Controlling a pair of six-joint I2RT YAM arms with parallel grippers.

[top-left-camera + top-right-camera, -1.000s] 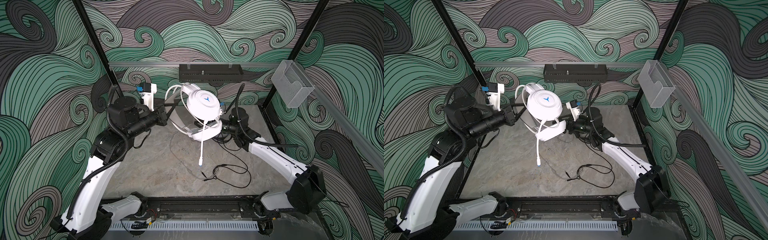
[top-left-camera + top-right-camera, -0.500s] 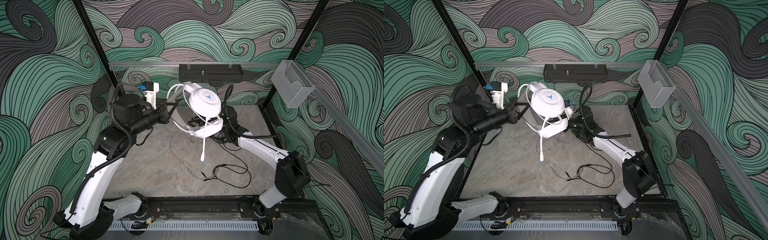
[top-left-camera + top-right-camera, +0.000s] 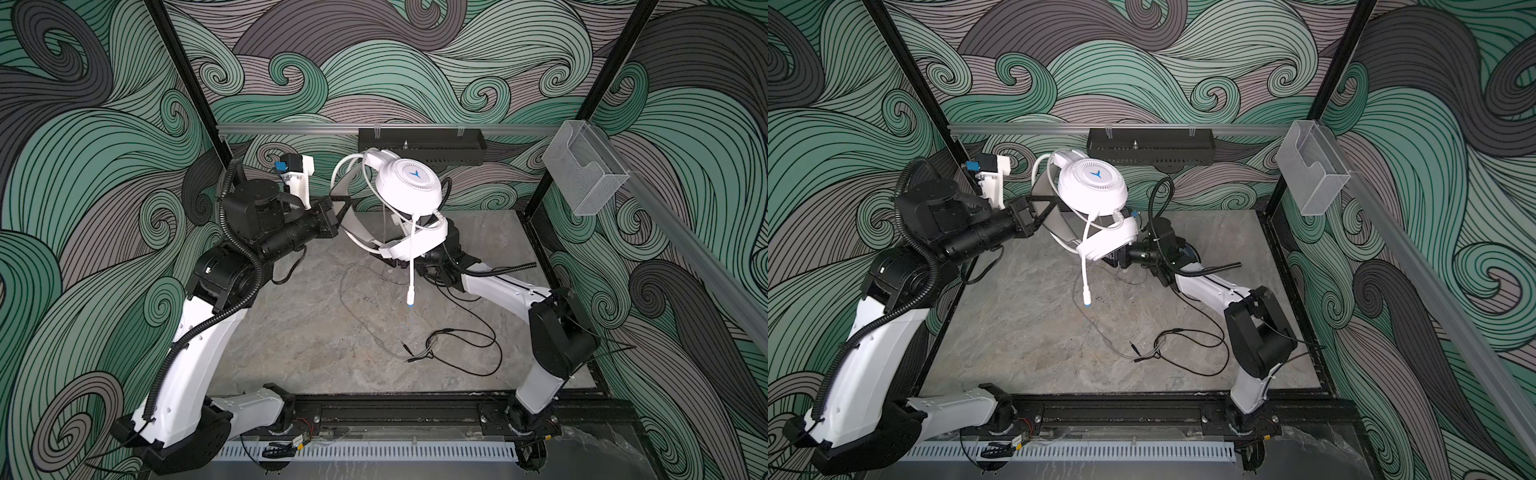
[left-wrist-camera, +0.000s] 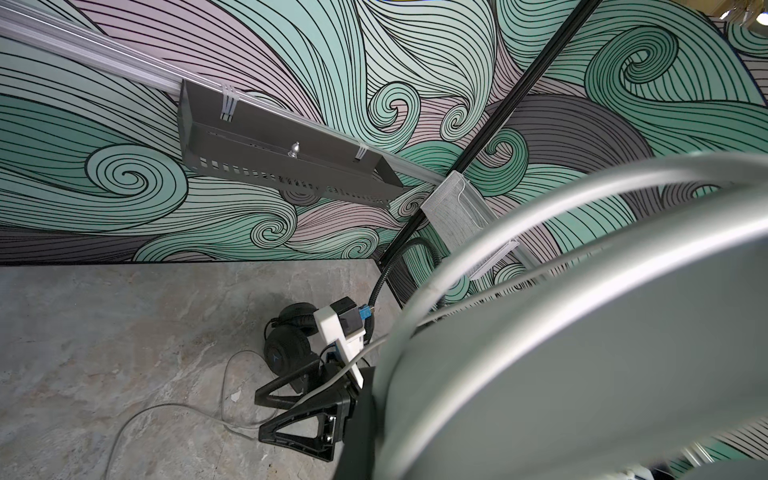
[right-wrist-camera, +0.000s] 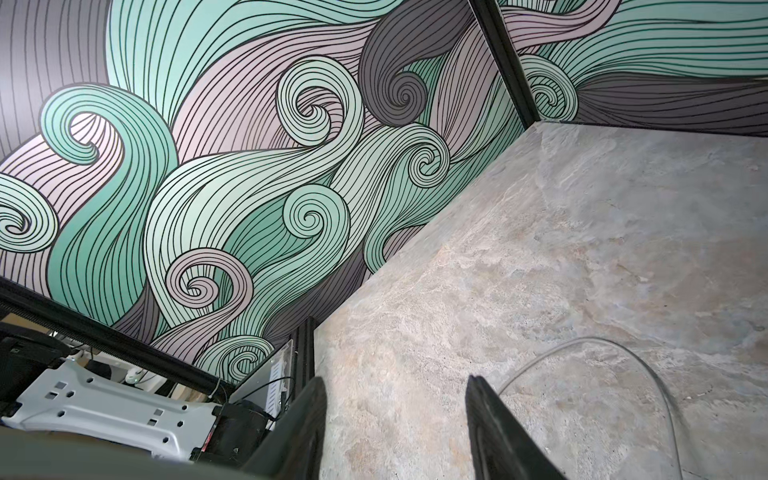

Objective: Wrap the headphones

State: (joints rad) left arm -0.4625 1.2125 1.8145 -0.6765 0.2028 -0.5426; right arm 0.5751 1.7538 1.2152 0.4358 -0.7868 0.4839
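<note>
While left fingers (image 3: pixel 1042 200) grip it, white headset (image 3: pixel 409 183) hangs.

Light: even, soft, bright | Shadows: faint | Edges: wide-angle bending | Blur: white headset (image 4: pixel 582 353) close-up, left wrist view

Two headsets: a white headset (image 3: pixel 409 187) at 12 o'clock, a black headset (image 4: pixel 289 347) at 1 o'clock. Two cords: pale cord (image 5: pixel 582 340), black cord (image 3: pixel 500 357). Two arms: left arm (image 3: pixel 199 353), right arm (image 3: pixel 498 291). One black tray (image 3: pixel 419 145), one clear bin (image 3: pixel 582 174).
</note>
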